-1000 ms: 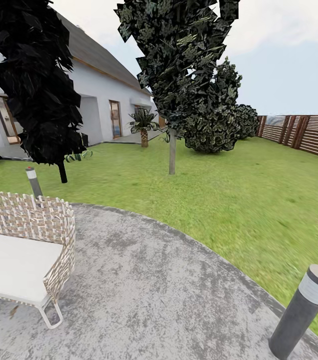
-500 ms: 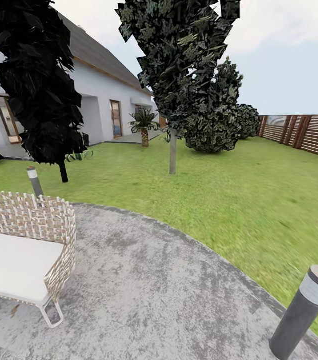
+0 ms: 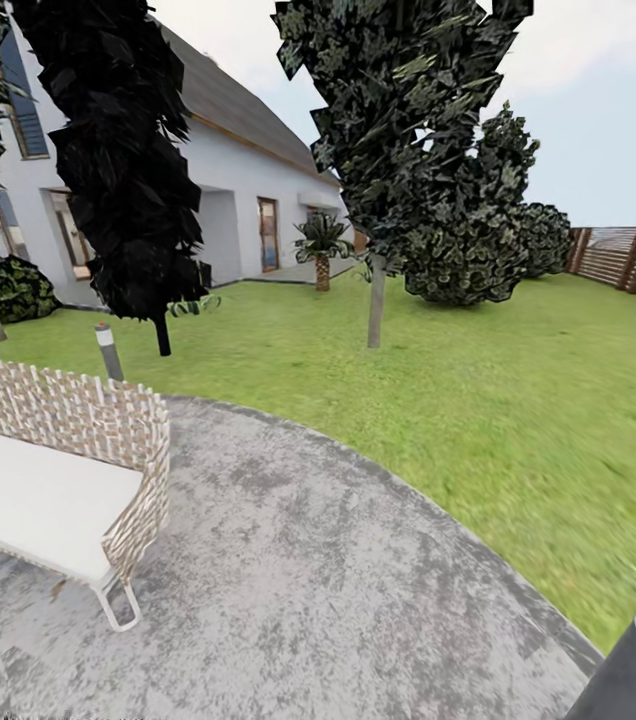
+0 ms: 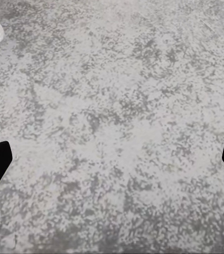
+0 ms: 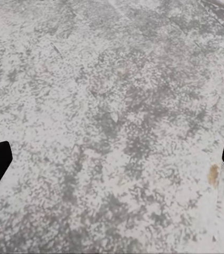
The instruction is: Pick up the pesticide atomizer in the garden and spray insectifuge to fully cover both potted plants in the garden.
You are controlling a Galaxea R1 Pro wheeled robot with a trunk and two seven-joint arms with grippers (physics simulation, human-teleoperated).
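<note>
The head view looked forward from standing height across the round gravelly patio (image 3: 338, 590) toward the lawn (image 3: 518, 400) and house (image 3: 248, 190); both wrist views faced straight down, close over that same patio (image 4: 112, 106) (image 5: 112, 106) surface, sharing it.

The right claw (image 5: 112, 164) hangs spread wide over mottled grey gravelly patio (image 5: 117, 95), gripping nothing

Bollard lamp (image 3: 633, 660) cut off at the frame corner, wicker sofa (image 3: 53, 470) cropped at the edge, both end effectors' fingertips barely entering wrist views
</note>
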